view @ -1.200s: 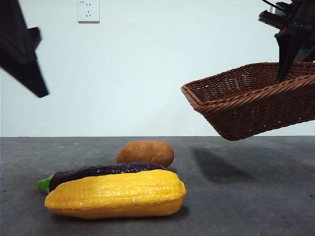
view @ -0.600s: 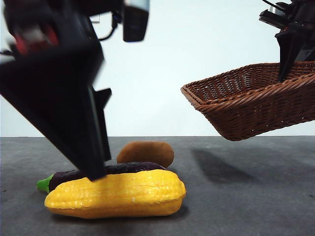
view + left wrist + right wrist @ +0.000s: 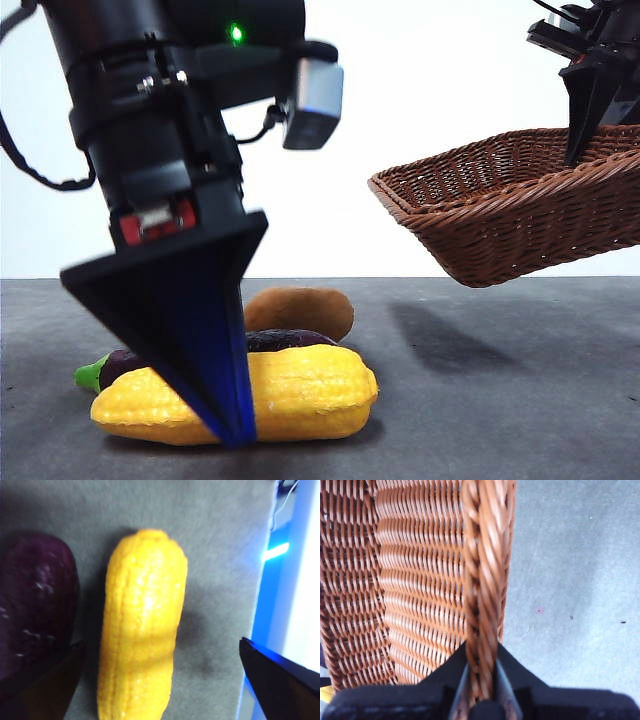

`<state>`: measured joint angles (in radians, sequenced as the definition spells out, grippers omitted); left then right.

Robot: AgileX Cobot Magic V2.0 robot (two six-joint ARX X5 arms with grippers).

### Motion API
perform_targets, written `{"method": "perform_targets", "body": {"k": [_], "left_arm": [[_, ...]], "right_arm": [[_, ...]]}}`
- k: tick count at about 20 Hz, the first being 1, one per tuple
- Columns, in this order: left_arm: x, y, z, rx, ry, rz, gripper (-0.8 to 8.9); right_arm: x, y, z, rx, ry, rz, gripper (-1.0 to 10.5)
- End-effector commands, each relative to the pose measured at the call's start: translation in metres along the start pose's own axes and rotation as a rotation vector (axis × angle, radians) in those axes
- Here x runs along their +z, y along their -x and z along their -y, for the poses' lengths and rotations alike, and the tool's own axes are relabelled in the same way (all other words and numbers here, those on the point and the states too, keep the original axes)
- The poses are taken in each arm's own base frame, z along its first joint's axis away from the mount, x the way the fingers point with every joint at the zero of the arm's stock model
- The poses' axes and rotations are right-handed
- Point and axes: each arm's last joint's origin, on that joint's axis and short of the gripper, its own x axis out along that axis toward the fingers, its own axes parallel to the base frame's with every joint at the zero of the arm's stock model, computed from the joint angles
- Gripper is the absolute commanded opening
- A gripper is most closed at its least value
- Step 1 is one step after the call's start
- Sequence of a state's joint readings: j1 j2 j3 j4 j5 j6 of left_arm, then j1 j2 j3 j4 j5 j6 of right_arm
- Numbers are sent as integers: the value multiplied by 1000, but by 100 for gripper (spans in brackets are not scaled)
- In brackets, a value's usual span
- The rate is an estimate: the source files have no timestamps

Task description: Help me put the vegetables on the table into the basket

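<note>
Left gripper (image 3: 235, 425) is down over the big yellow corn cob (image 3: 300, 392), jaws spread wide and holding nothing; the near black jaw stands in front of the cob with its tip at the dark grey mottled table (image 3: 500, 400). Straight behind the corn lies the glossy dark purple eggplant (image 3: 290, 340), green stem poking out to the left, pressed close alongside the cob. Further back sits the orange-brown oval potato (image 3: 305, 310), its left end just hidden by the black jaw. Over to the right, the dark brown woven wicker basket (image 3: 510, 215) hangs tilted in the air, clear of the table, low end toward the vegetables, with its shadow on the surface below. Right gripper (image 3: 482, 675) is pinched tight on the basket's braided rim. The left wrist view shows what the front cannot: the corn (image 3: 140, 625) lies between the two jaws, the eggplant (image 3: 35, 605) just beside one of them.
</note>
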<state>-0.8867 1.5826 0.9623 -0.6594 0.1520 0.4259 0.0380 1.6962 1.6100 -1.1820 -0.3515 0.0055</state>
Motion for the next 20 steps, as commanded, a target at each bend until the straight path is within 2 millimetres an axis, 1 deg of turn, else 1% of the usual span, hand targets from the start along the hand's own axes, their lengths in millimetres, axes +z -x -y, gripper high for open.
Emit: {"method": "perform_targets", "body": {"k": [1, 2, 5, 7, 10, 16, 18, 20], "left_arm": [[-1, -9, -1, 13, -8, -35, 589], [-1, -9, -1, 18, -4, -38, 530], [-1, -10, -2, 20, 5, -37, 252], [-1, -10, -2, 19, 4, -38, 144], [-1, -10, -2, 27, 5, -48, 24], [-2, -8, -1, 17, 36, -69, 22], [1, 0, -1, 6, 42, -95, 23], [10, 16, -2, -8, 52, -116, 22]], "right_arm": [[0, 2, -2, 16, 14, 9, -10], [0, 2, -2, 16, 14, 9, -11], [0, 2, -2, 16, 14, 8, -10], [-1, 2, -2, 16, 13, 6, -10], [-1, 2, -2, 16, 11, 0, -10], [-2, 2, -2, 16, 12, -4, -11], [-2, 2, -2, 16, 13, -6, -10], [-2, 2, -2, 15, 16, -6, -11]]}}
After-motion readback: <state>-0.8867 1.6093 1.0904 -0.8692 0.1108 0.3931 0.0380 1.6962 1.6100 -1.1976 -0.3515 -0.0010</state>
